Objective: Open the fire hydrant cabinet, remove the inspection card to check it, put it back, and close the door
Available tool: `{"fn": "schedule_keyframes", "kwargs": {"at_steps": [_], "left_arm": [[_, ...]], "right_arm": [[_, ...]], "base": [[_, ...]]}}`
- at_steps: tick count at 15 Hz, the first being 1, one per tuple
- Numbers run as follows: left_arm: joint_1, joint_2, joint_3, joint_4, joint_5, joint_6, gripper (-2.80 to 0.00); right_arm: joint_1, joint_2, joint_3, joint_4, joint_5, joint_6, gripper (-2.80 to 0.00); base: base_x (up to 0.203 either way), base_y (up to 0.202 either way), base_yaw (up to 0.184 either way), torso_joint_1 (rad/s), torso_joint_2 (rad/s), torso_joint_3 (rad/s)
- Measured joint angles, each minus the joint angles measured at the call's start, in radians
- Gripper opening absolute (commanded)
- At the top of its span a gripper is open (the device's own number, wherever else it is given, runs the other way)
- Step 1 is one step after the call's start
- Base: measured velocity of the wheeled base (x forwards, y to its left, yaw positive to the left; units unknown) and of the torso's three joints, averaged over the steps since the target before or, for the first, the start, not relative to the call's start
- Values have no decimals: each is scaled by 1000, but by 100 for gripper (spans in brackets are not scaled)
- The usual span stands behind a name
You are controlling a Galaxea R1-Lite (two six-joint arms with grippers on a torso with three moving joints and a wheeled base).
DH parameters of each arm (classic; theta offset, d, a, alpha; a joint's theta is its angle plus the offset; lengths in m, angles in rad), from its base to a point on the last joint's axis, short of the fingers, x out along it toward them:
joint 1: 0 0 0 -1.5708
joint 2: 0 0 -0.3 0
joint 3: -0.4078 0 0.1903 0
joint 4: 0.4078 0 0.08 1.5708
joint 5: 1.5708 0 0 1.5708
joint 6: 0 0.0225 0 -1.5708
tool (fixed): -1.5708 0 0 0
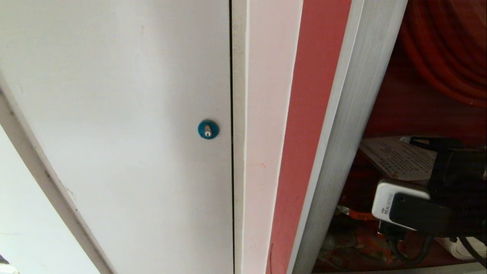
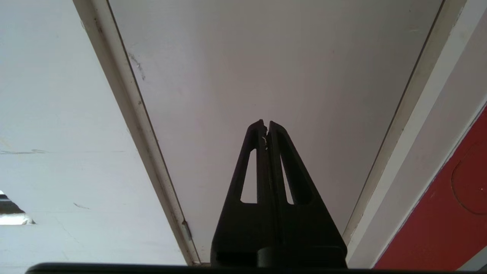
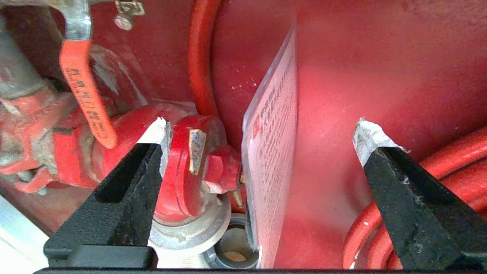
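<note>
The fire hydrant cabinet stands open at the right of the head view, its silver frame next to a red edge strip; its door is out of view. Inside, the inspection card, a white printed sheet in a clear sleeve, stands on edge against the red valve. My right gripper is inside the cabinet and open, its taped fingertips wide apart on either side of the card, touching nothing. The head view shows the card beyond my right wrist. My left gripper is shut and empty, parked facing a white panel.
A plain white door with a small blue round lock fills the left of the head view. A red hose coils inside the cabinet near my right finger. An orange lever handle is by the valve, and a metal coupling sits under it.
</note>
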Motion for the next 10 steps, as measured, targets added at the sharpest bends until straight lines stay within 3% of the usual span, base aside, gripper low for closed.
{"fn": "schedule_keyframes", "kwargs": {"at_steps": [10], "left_arm": [[0, 0, 0, 0, 0, 1, -280]], "right_arm": [[-71, 70, -41, -3, 2, -1, 0]], "base": [[0, 0, 0, 0, 0, 0]]}}
